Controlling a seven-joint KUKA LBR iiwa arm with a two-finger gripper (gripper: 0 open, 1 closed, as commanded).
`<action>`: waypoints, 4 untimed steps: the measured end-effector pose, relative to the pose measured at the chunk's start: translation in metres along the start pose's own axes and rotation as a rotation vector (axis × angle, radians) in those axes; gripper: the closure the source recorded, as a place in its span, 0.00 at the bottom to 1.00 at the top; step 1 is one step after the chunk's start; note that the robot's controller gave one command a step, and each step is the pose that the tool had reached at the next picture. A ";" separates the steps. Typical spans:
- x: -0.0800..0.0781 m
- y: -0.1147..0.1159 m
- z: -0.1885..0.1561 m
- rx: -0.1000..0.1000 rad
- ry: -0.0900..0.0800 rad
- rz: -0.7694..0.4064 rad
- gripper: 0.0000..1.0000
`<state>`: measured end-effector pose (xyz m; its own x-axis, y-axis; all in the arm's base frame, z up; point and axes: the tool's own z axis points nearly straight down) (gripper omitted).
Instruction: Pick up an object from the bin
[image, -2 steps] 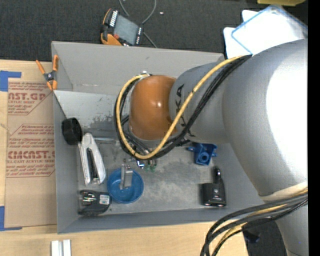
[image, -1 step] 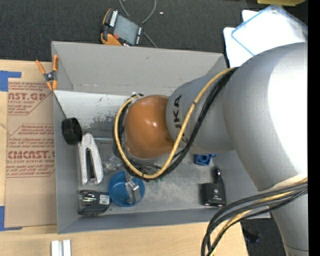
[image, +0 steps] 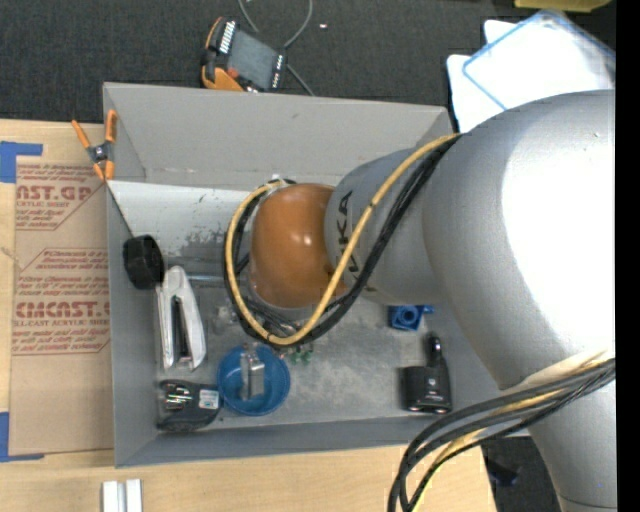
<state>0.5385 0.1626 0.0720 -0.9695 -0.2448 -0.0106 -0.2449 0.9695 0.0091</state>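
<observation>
The pincer (image: 256, 374) hangs beneath the arm's orange cover (image: 290, 245), low over a blue round dish (image: 229, 388) at the front of the bin (image: 280, 130), left of middle. A grey metal tip sits inside the dish's outline. From this angle it cannot be told whether the pincer is open or closed, and nothing is seen held in it.

If the dish is the target, its thin curved rim is the likely purchase. The robot would do best to straddle one wall of it, inside and outside, rather than try to span the whole dish, and to close only once it is low enough.

A small black thing like a tape measure (image: 188, 406) lies just left of the dish, so a sideways nudge could push the two together. The white stapler (image: 180, 320) is next out, and the black round cap (image: 143, 260) lies beyond it. A black boxy device (image: 425, 388) and a small blue block (image: 405, 317) lie well apart to the right.
</observation>
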 end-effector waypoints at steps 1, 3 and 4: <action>0.010 0.003 -0.005 0.001 0.007 -0.137 0.00; 0.023 0.068 -0.032 0.003 0.004 -0.225 0.00; 0.025 0.003 0.003 0.005 0.009 -0.268 0.00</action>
<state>0.5136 0.1596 0.0686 -0.8700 -0.4931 -0.0031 -0.4931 0.8700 0.0024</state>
